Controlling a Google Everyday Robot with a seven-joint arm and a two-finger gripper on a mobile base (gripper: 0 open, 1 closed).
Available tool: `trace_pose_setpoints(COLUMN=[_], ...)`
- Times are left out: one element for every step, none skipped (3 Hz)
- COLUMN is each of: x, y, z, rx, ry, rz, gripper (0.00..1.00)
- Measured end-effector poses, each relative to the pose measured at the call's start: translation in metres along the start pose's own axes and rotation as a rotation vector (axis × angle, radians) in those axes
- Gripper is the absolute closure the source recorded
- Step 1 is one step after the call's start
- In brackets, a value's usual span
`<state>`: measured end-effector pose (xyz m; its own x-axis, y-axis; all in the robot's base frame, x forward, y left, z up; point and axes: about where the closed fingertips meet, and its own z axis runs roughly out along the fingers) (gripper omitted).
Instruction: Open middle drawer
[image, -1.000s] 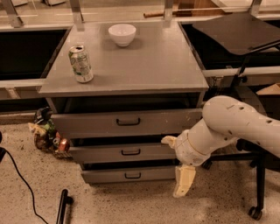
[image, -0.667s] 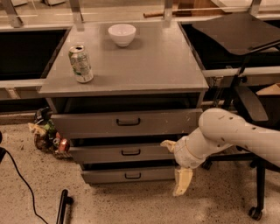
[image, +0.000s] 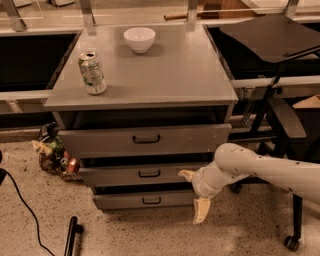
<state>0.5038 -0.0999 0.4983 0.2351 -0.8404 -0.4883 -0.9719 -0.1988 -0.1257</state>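
The grey cabinet has three drawer fronts. The middle drawer is the low plain front with a small black bar handle at its centre. It stands out slightly, like the fronts above and below it. My gripper is at the right end of the middle drawer front, to the right of the handle. It is open: one cream finger lies against the front's right end, and the other hangs down in front of the bottom drawer. My white arm reaches in from the right.
The taller scuffed top drawer and the bottom drawer flank the middle one. A green can and a white bowl stand on the cabinet top. A black chair is at the right, and a bag of litter and a black cable at the left.
My arm has dropped lower and the upper finger has come down to the level of the middle drawer front. The drawers have not moved.
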Motion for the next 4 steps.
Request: trace_pose_setpoints(x=[0.0, 0.008, 0.02, 0.031], y=[0.0, -0.008, -0.032, -0.057], z=[0.0, 0.008, 0.02, 0.034], rx=[0.0, 0.036, 0.103, 0.151], ry=[0.0, 0.018, 0.05, 0.067], rz=[0.0, -0.026, -0.112, -0.171], gripper=[0.0, 0.0, 0.0, 0.0])
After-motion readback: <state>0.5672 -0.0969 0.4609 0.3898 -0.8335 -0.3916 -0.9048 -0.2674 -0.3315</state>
